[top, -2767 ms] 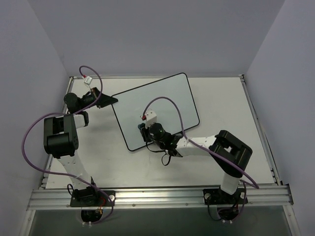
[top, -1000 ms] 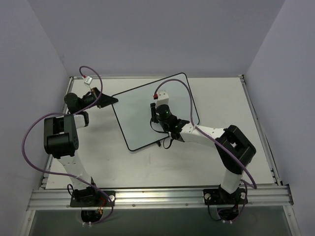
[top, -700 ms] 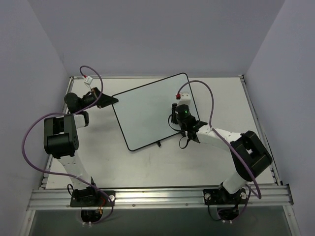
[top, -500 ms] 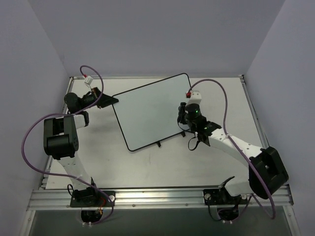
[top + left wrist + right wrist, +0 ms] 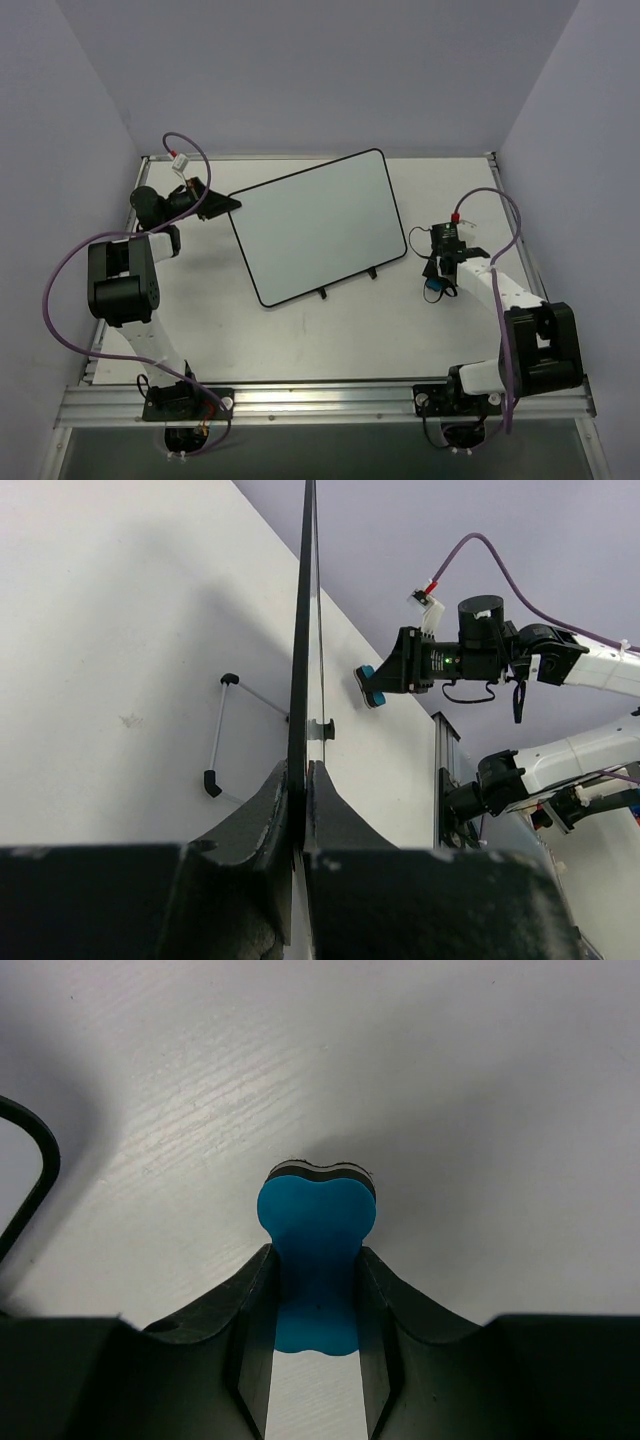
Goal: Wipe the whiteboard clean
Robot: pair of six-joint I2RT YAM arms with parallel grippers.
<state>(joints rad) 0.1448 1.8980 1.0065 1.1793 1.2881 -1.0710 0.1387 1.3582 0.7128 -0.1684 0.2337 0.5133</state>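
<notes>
Tabletop [image 5: 300, 330]: white, carries all items.

Whiteboard [image 5: 315, 225]: black-framed, propped askew on a wire stand at the centre of the tabletop. Its surface shows no marks, and no brand or writing can be read.

Left tool [image 5: 298, 780]: clamped on the whiteboard's far-left edge, steadying it.

Right tool [image 5: 316, 1260]: closed on a blue eraser [image 5: 316, 1222]. In the last seconds it has swept across the board from lower left to right and now sits over bare tabletop, well clear of the frame. Judgement: wiping looks finished.

Two clips [image 5: 322, 293]: black, on the board's near long edge.
</notes>
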